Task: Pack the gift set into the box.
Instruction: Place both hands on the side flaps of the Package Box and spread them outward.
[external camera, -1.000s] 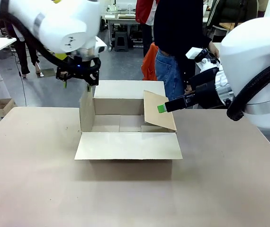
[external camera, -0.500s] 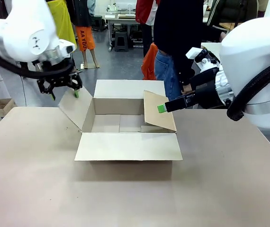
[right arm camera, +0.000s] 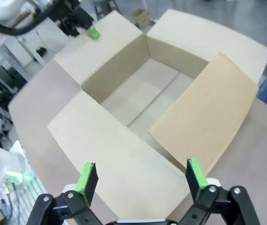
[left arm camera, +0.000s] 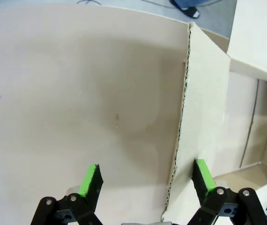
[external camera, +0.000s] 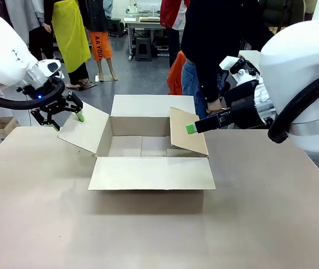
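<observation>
Beige tabletop (external camera: 260, 213) is seen stretching toward a workshop floor. The box (external camera: 142, 126), a plain brown cardboard carton, is set on it at the middle, toward the far edge, with all four flaps opened. The near flap (external camera: 151, 172) and the far flap (external camera: 153, 105) are folded outward. The left flap (external camera: 84, 128) is tilted outward, and the right flap (external camera: 188, 137) is leaned inward over the opening.

The left gripper (external camera: 67, 120) is held at the left flap's outer edge, its fingers spread wide. In the left wrist view the flap's corrugated edge is seen between the two green pads (left arm camera: 203, 174); whether either pad touches it cannot be told.

The right gripper (external camera: 191, 128) is held at the right flap. In the right wrist view its fingers (right arm camera: 193, 173) are seen spread apart above the box.

A person (external camera: 210, 50) in dark clothing is seen standing at the far side.
</observation>
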Controlling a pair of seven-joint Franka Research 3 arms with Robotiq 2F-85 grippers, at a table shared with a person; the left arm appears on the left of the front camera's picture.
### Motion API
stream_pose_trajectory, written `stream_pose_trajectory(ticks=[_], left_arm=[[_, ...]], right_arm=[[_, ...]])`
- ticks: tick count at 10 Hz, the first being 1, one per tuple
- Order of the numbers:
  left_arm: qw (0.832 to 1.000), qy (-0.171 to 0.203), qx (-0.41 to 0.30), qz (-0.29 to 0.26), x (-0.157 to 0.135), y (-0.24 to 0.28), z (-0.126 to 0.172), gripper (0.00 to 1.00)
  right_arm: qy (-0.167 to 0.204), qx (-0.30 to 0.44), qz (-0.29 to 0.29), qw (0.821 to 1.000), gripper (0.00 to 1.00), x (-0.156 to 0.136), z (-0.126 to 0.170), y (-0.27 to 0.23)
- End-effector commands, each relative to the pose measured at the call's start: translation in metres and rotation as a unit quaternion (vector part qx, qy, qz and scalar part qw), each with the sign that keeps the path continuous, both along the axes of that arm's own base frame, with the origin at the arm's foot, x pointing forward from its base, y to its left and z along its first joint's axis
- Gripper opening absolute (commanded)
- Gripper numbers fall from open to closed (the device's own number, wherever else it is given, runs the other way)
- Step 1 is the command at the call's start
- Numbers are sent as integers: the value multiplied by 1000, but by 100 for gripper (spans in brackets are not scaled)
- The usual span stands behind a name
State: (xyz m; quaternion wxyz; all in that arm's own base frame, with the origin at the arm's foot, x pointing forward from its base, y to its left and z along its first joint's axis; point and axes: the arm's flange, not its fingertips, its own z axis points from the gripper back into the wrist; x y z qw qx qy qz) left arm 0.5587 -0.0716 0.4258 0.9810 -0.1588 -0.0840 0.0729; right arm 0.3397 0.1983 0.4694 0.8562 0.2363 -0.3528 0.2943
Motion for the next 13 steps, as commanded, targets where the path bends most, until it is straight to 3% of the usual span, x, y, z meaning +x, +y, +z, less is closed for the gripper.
stream_pose_trajectory(ticks=[1,3,5,7,9,10,11,12,13], left_arm=[[999,4,39,18,0,-13,9,100],[999,4,39,18,0,-13,9,100],[999,4,39,18,0,-13,9,100],[999,4,39,18,0,-13,9,100],[999,4,39,18,0,-13,9,100],[999,4,39,18,0,-13,9,100],[999,4,39,18,0,-13,9,100],[999,4,39,18,0,-13,9,100],[999,4,39,18,0,-13,9,100]], right_arm=[[40,-132,12,990,100,23,49,65],[89,-223,-37,970,100,63,86,145],[134,-309,-103,936,100,87,95,184],[149,-327,-134,924,100,103,79,202],[153,-312,-192,918,100,126,40,211],[118,-308,-227,916,100,139,21,211],[137,-327,-173,919,100,87,59,176],[137,-327,-173,919,100,87,59,176],[148,-316,-187,918,100,101,33,174]])
